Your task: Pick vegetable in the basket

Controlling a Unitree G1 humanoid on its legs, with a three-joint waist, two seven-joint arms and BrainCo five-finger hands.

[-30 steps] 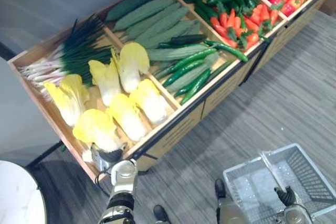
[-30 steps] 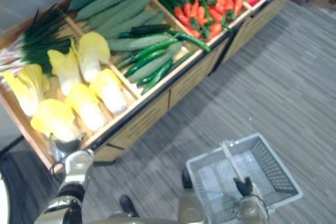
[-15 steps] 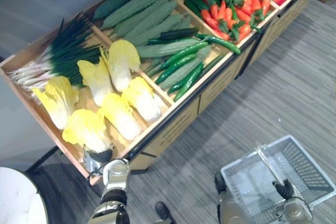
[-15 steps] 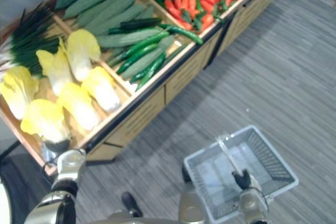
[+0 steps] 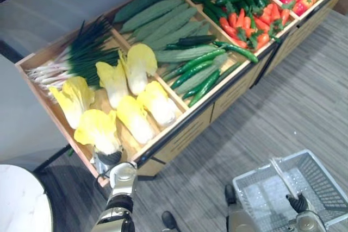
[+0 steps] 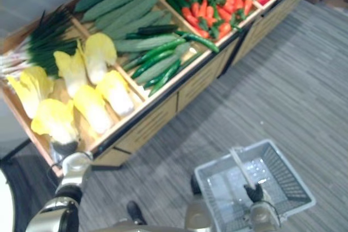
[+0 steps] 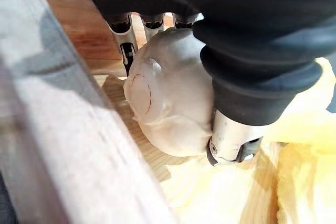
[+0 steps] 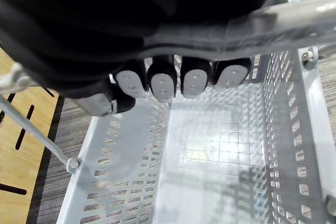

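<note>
Keeps the left hand (image 5: 109, 159) curled round the pale base of the cabbage (image 7: 173, 103), grasped but no higher than a second ago. Grips the handle (image 8: 252, 27) of the basket (image 5: 323, 180) with the right hand (image 6: 253, 193), well apart. Still needs lifting and carrying across.

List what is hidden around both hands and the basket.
Fingers of the left hand: left eye view, tucked under the cabbage.
Near corner of the basket: left eye view, cut off by the bottom edge.
Palm of the right hand: right wrist view, behind its dark cover.
</note>
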